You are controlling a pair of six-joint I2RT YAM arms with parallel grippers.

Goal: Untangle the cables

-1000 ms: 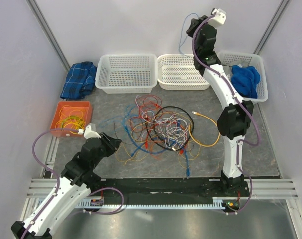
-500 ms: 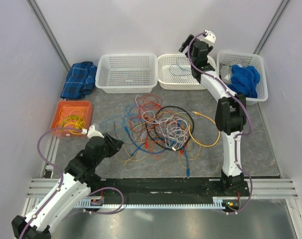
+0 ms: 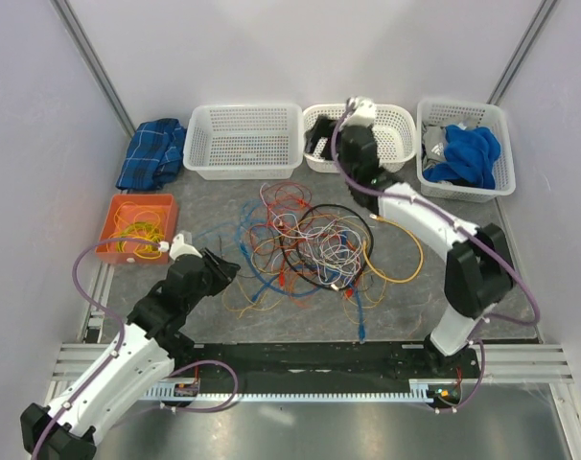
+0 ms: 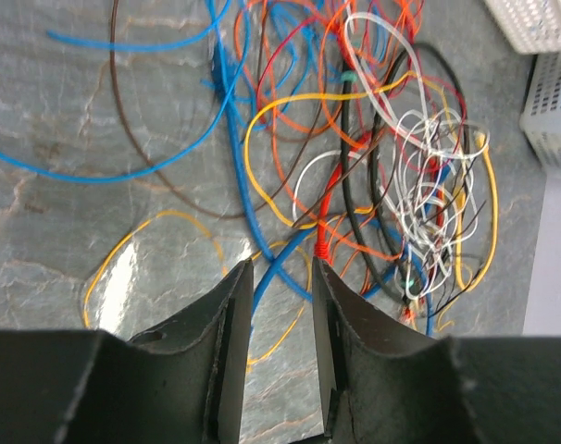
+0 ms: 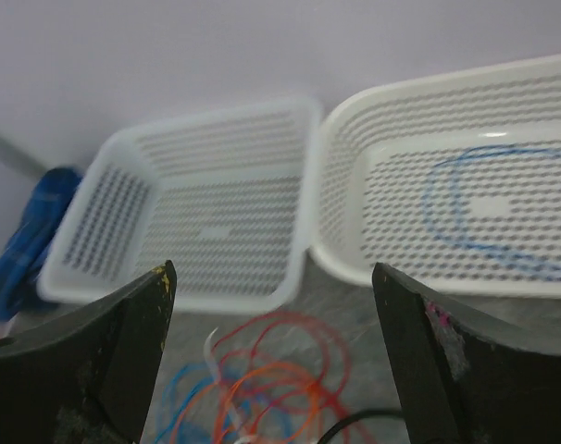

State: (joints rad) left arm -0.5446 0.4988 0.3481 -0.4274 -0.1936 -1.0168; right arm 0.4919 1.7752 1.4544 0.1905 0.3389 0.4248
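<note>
Just at 3 o'clock of the left gripper [image 3: 227, 267], fingers half-parted and empty, lie the cables [image 3: 314, 244]; right gripper [image 3: 319, 142], spread wide, hangs farther.

Seemingly empty hand [image 4: 280, 277] above tangled cables [image 4: 329, 208]

**Where everything lies**

The cables [image 3: 314, 244] sprawl mid-frame on the surface [image 3: 482, 316]. Behind them, along the top, stand three in a row: left basket [image 3: 243, 108], middle basket [image 3: 398, 163], right basket [image 3: 463, 103]. A single cable [image 5: 503, 217] lies in the middle one, a bundled cloth [image 3: 473, 153] in the right. A folded cloth [image 3: 151, 153] sits upper left, and in front of it a tray [image 3: 142, 198] holding coiled wires [image 3: 137, 235].
</note>
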